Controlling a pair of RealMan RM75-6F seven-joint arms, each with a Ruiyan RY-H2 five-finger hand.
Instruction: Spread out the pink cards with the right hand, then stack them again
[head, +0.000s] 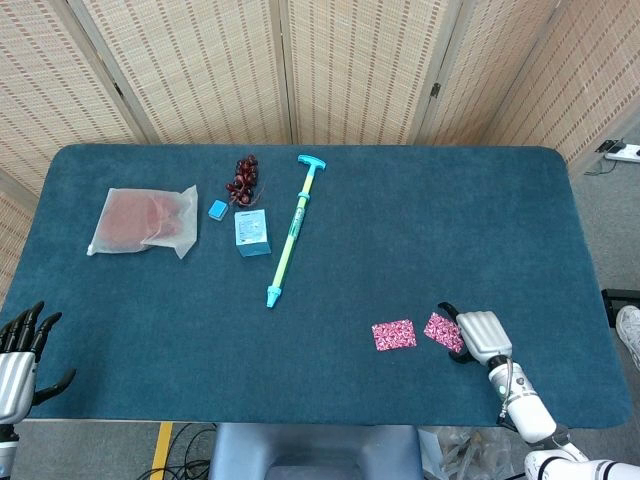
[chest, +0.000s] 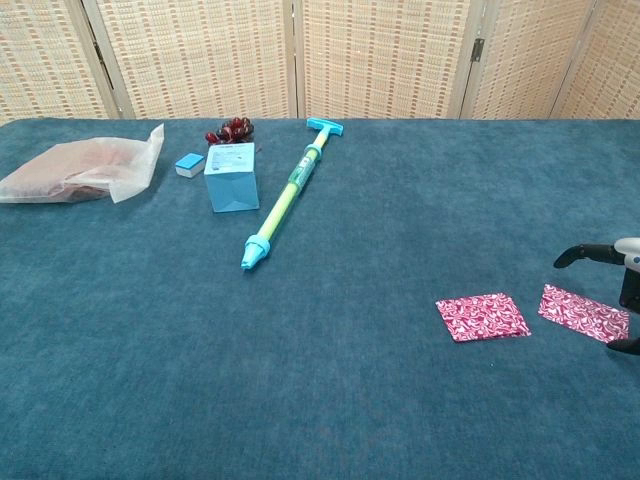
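Note:
Two pink patterned cards lie flat and apart on the blue table near its front right. The left card (head: 394, 334) (chest: 482, 316) is free of any hand. The right card (head: 441, 330) (chest: 583, 312) lies just beside my right hand (head: 480, 336) (chest: 622, 290), whose fingers hover at the card's right edge with nothing in them. In the chest view only the thumb and fingertips of that hand show at the frame's right edge. My left hand (head: 20, 355) hangs open off the table's front left corner, holding nothing.
At the back left lie a translucent bag (head: 145, 220), a small blue block (head: 217, 209), a light-blue box (head: 251, 232), dark red beads (head: 242, 176) and a long green-and-blue pump (head: 290, 230). The table's front edge (head: 300, 420) is close to the cards.

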